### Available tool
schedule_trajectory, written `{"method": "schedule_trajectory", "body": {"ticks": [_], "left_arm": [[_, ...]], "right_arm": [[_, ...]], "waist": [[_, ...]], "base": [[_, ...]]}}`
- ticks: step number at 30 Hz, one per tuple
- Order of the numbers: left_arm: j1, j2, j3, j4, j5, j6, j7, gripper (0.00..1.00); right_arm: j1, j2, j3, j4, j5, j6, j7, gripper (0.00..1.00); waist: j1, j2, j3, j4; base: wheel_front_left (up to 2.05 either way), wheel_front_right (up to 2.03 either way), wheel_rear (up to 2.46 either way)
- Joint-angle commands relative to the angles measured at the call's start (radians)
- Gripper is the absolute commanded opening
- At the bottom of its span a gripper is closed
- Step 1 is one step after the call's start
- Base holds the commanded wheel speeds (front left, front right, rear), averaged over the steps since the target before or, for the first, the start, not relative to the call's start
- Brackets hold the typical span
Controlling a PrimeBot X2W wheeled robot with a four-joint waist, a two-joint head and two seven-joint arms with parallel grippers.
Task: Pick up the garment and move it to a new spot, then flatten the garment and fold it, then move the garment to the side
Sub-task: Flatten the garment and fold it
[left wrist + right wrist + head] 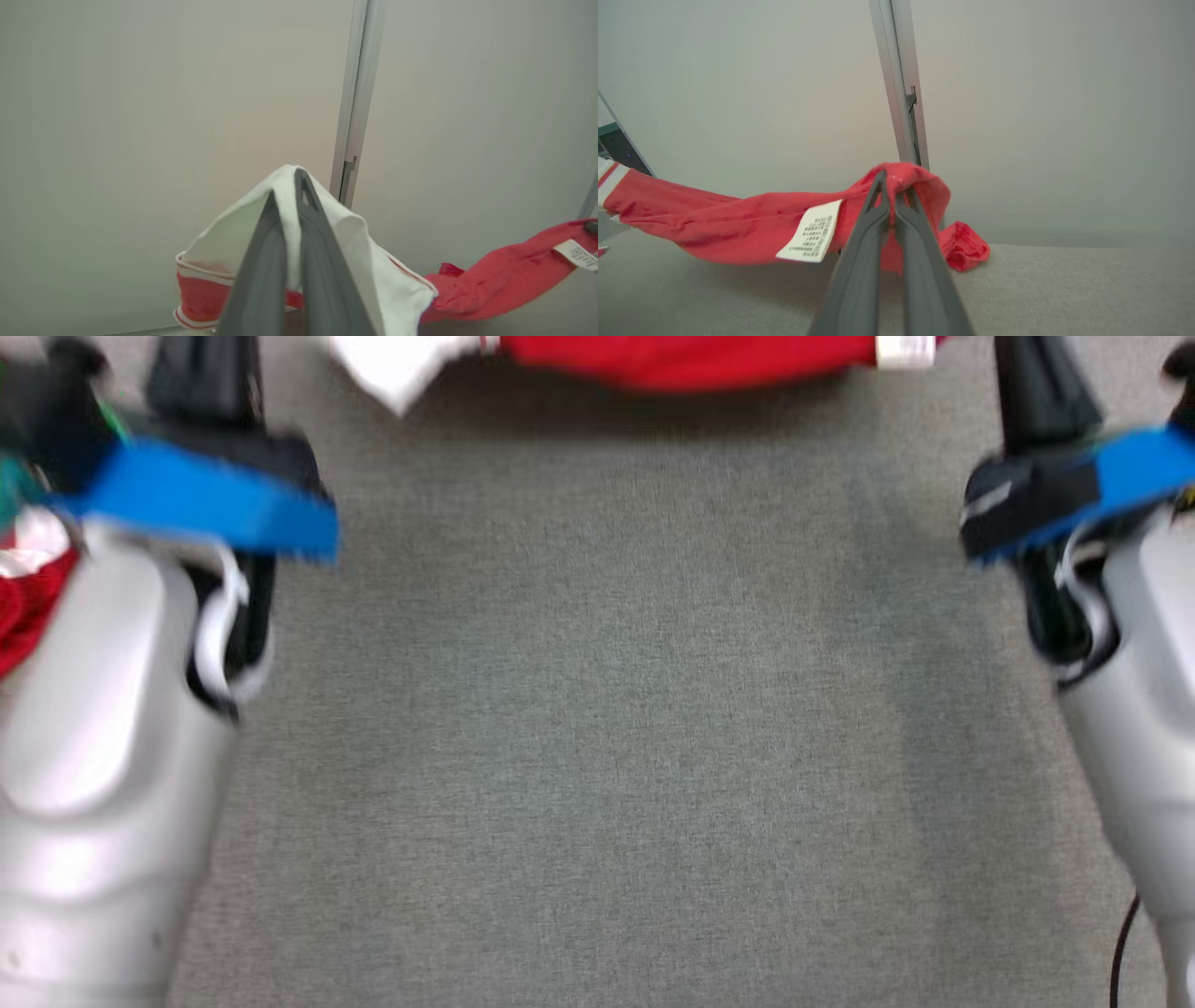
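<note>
The left end effector (287,184) pinches the white sleeve (224,238) and the right end effector (892,179) pinches the red part of the red-and-white shirt (691,359), which hangs at 12 o'clock over the grey counter (597,709). I think both should hold it stretched and go down together, slowly.

You're looking at a grey woven surface (597,728), its far edge meeting a pale wall (140,93) of two smooth panels. An upright metal strip (899,93) joins the panels, with a small bracket (911,100) partway up it. At the left edge of your right wrist view stands a dark slanted object (619,149), too cropped to identify. A thin black cable (1120,947) crosses the surface's near right corner.
</note>
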Motion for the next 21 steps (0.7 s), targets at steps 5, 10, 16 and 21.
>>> {"method": "schedule_trajectory", "body": {"ticks": [5, 10, 16, 21], "left_arm": [[0.260, -0.026, 0.036, -0.103, 0.016, 0.028, -0.005, 0.00], [0.479, -0.056, 0.061, -0.159, 0.022, 0.035, -0.005, 0.00], [0.676, -0.082, 0.065, -0.188, 0.025, 0.037, -0.005, 0.00], [0.807, -0.076, 0.061, -0.216, 0.020, 0.044, -0.005, 0.00]], "right_arm": [[0.220, -0.019, -0.002, -0.081, 0.017, 0.000, -0.003, 0.00], [0.407, -0.024, -0.026, -0.138, 0.024, 0.000, -0.003, 0.00], [0.603, -0.013, -0.039, -0.175, 0.027, 0.000, -0.003, 0.00], [0.712, -0.014, -0.051, -0.201, 0.015, 0.000, -0.003, 0.00]], "waist": [[0.0000, 0.0000, -0.075, 0.000], [0.0000, 0.0000, -0.133, 0.004], [0.0000, 0.0000, -0.206, 0.012], [0.0000, 0.0000, -0.248, 0.018]], "base": [[0.00, 0.00, 0.00], [0.00, 0.00, 0.00], [0.00, 0.00, 0.00], [0.00, 0.00, 0.00]]}}
